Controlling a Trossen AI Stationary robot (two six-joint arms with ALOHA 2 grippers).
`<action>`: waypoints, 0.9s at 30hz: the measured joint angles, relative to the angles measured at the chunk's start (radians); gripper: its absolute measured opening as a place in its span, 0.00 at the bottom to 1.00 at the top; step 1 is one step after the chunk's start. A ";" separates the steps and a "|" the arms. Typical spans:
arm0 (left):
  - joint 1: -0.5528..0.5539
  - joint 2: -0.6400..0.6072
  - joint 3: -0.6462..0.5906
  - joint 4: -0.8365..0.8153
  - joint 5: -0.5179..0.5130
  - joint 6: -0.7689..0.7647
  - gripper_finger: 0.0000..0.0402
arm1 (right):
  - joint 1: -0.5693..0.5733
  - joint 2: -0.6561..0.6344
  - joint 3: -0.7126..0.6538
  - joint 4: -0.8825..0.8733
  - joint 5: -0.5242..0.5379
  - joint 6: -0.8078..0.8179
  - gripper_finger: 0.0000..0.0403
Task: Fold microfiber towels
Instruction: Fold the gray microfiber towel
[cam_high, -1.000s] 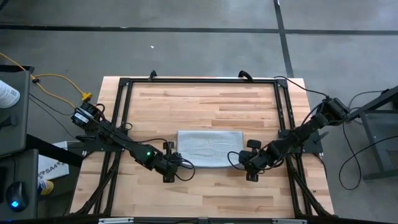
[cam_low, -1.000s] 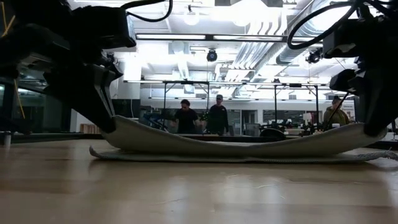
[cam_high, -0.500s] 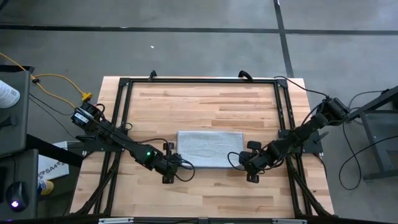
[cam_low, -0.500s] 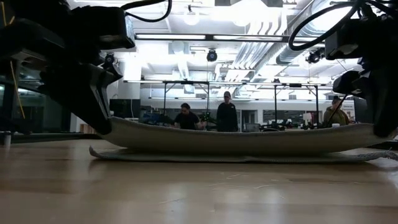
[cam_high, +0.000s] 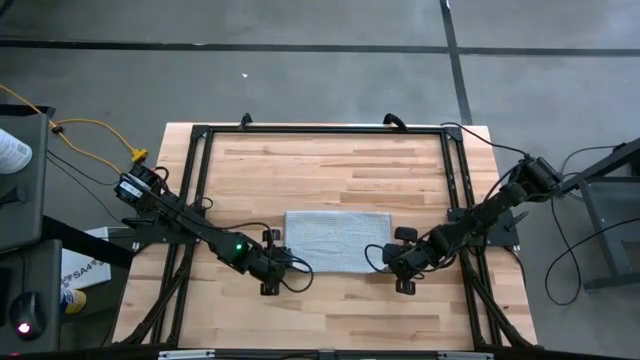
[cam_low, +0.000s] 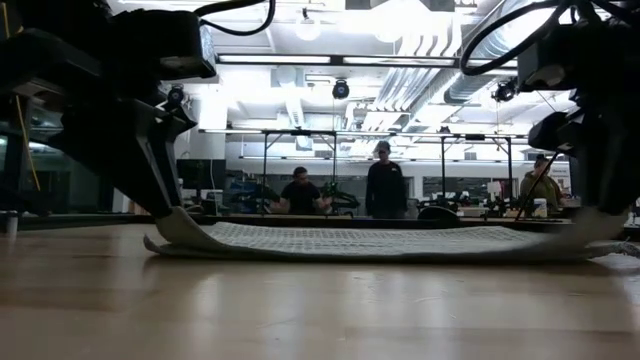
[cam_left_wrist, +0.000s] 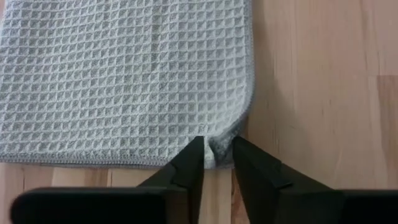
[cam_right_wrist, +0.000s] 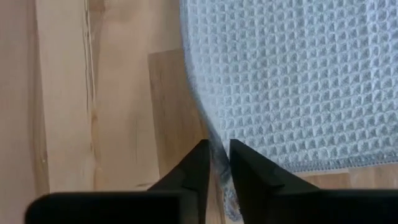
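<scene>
Towel (cam_high: 336, 240) corners hidden between slightly parted left gripper (cam_left_wrist: 217, 158) and right gripper (cam_right_wrist: 217, 163) fingers.

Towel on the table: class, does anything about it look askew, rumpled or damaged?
Nothing stands out. The towel lies folded into a neat rectangle, edges square to the table, with no tear visible. Only its two near corners lift slightly where the left gripper and right gripper have their fingers around the cloth.
</scene>
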 joint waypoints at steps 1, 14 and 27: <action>0.000 0.000 0.000 0.000 0.000 -0.001 0.24 | 0.000 0.000 0.000 0.000 0.000 0.006 0.18; 0.000 -0.019 0.000 -0.011 0.004 -0.002 0.32 | 0.000 0.000 0.000 -0.014 0.001 0.041 0.39; 0.000 -0.119 0.000 -0.075 -0.072 0.049 0.32 | 0.000 0.000 0.000 -0.011 0.010 0.034 0.43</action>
